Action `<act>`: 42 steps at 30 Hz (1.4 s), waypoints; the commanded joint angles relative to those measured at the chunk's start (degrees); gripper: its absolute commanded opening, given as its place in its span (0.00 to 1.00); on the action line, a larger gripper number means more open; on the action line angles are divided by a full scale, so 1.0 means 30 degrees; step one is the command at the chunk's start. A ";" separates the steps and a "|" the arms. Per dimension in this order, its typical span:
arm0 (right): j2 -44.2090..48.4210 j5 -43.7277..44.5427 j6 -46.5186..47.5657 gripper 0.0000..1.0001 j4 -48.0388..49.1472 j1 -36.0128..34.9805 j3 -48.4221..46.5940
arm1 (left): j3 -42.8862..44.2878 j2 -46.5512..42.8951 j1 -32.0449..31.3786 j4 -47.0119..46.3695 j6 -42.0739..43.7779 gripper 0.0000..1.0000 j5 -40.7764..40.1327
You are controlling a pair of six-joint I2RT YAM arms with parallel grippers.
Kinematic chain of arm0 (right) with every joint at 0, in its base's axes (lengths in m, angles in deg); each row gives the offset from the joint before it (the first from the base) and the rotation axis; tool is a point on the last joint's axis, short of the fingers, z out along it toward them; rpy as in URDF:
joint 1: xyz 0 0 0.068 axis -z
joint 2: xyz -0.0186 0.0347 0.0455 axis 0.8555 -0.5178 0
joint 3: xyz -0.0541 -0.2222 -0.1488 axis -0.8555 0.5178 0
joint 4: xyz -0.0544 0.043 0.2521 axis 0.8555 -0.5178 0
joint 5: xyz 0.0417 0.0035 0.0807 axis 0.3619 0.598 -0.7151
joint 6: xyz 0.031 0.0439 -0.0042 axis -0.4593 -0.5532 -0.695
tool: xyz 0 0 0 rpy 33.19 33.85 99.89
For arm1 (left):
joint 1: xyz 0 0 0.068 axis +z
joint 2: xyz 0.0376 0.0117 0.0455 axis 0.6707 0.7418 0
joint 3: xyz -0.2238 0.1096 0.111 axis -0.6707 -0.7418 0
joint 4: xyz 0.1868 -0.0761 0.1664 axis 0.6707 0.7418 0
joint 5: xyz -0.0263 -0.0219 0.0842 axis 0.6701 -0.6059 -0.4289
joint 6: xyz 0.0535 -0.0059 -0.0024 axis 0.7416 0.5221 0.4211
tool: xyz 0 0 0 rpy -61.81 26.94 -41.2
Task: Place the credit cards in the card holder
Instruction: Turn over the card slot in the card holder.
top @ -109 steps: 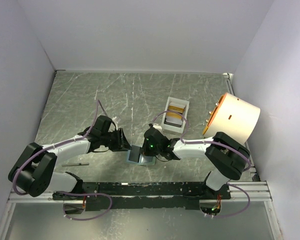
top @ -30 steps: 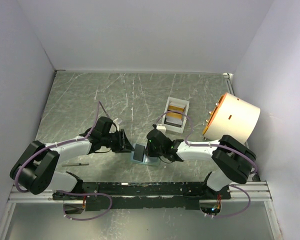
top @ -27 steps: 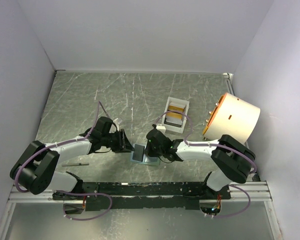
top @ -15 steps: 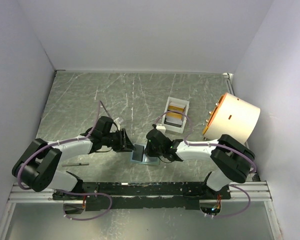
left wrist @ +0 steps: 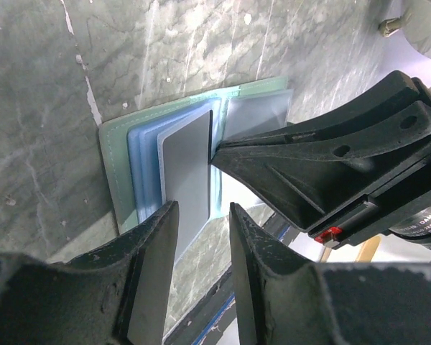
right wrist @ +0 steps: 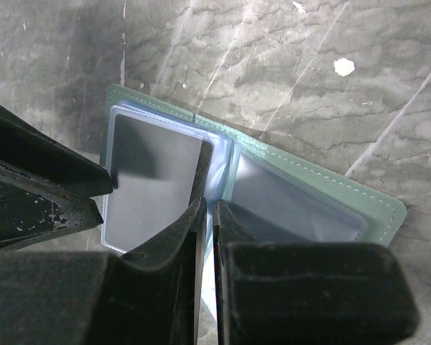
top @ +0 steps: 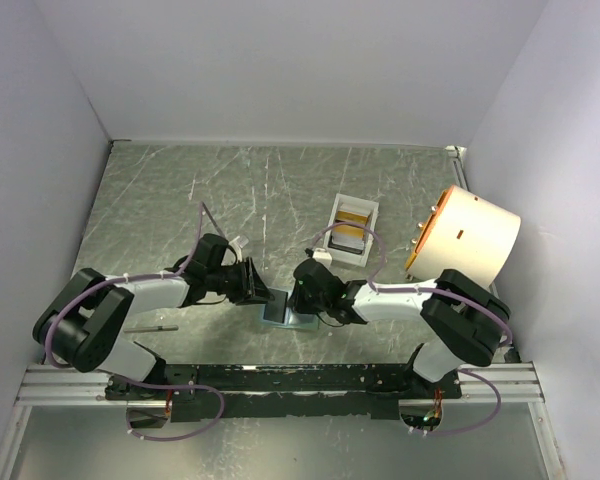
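Observation:
The sage-green card holder (top: 292,321) (right wrist: 359,192) lies open on the table between the two arms, its pale blue sleeves showing (left wrist: 140,165). A dark credit card (top: 276,303) (left wrist: 190,169) (right wrist: 154,180) lies partly inside a left-hand sleeve. My right gripper (top: 294,298) (right wrist: 210,205) is shut at the card's right edge, the jaws nearly touching. From the left, my left gripper (top: 260,294) (left wrist: 201,215) stands open, its fingertips (right wrist: 104,183) at the sleeve's left edge. More credit cards, gold (top: 357,212) and dark (top: 348,240), lie in the tray.
A white rectangular tray (top: 336,232) sits behind the right gripper. A big cream cylinder (top: 467,240) stands at the right wall. A thin dark rod (top: 150,328) lies near the left arm. The black base rail (top: 300,378) runs along the near edge.
The right jaws are shut on the card, which sits slightly further left. The left arm's elbow has swung right; its gripper stays at the holder.

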 commanded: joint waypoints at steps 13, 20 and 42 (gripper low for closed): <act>-0.0499 0.0072 0.0156 0.09 -0.0623 -0.0007 0.0960 | 0.0580 -0.1687 -0.0165 0.2498 0.1032 0.47 -0.2193; -0.0442 0.0006 0.0144 0.09 -0.0810 -0.0008 0.0801 | 0.0241 -0.0891 -0.0163 0.1618 0.0701 0.47 -0.1495; -0.0386 -0.0663 -0.0084 0.13 -0.1055 -0.0007 -0.0649 | -0.0087 -0.1535 -0.0167 0.1648 0.0282 0.47 -0.1661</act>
